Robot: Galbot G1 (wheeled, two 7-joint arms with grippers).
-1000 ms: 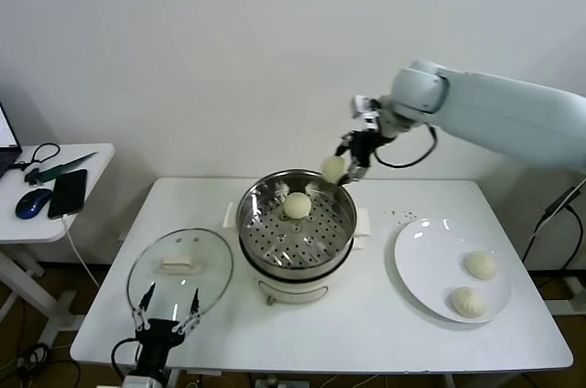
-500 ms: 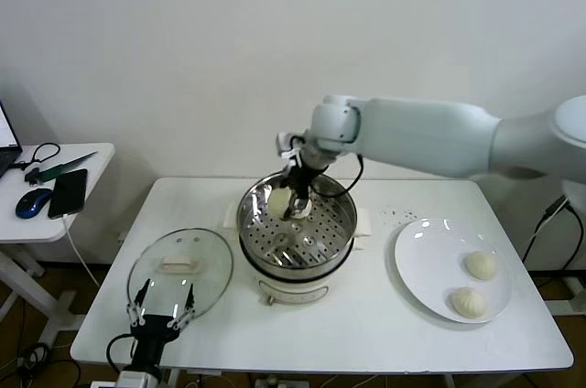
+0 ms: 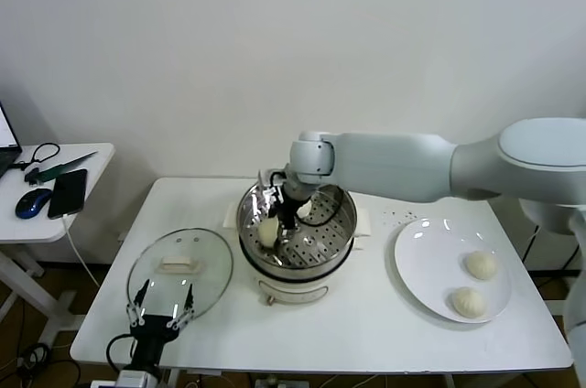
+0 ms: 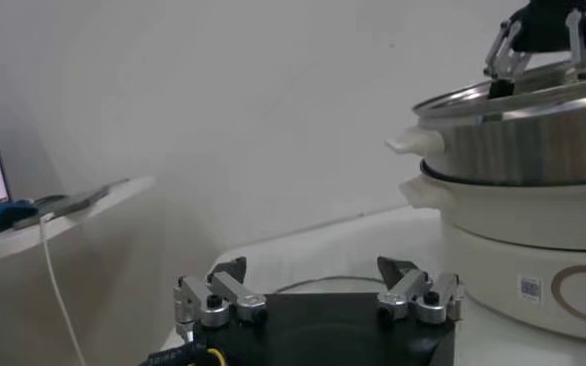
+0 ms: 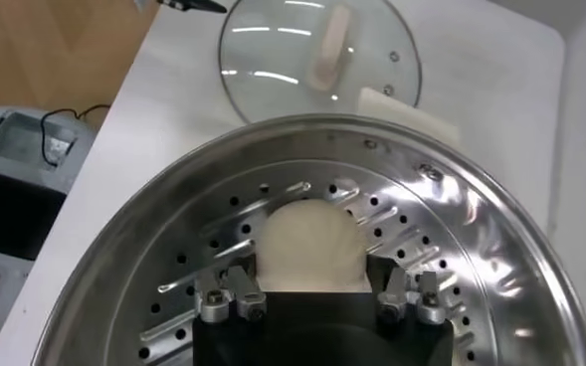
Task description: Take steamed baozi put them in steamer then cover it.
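The steamer is a shiny steel basket on a cream-white base at mid-table. My right gripper reaches down into its left side. One baozi rests on the perforated floor. In the right wrist view this baozi sits between the fingers of my open right gripper, with a finger touching it on each side. A second baozi lies at the back of the basket. Two more baozi sit on the white plate. My left gripper waits open at the table's front left.
The glass lid with its white handle lies flat left of the steamer, just beyond my left gripper. A side table at far left holds a phone and a mouse. The steamer wall stands close to the left gripper.
My right gripper has swung over the rim, dropped into the steamer's left side and set the baozi on the floor, with its jaws spreading. The left arm has barely moved.
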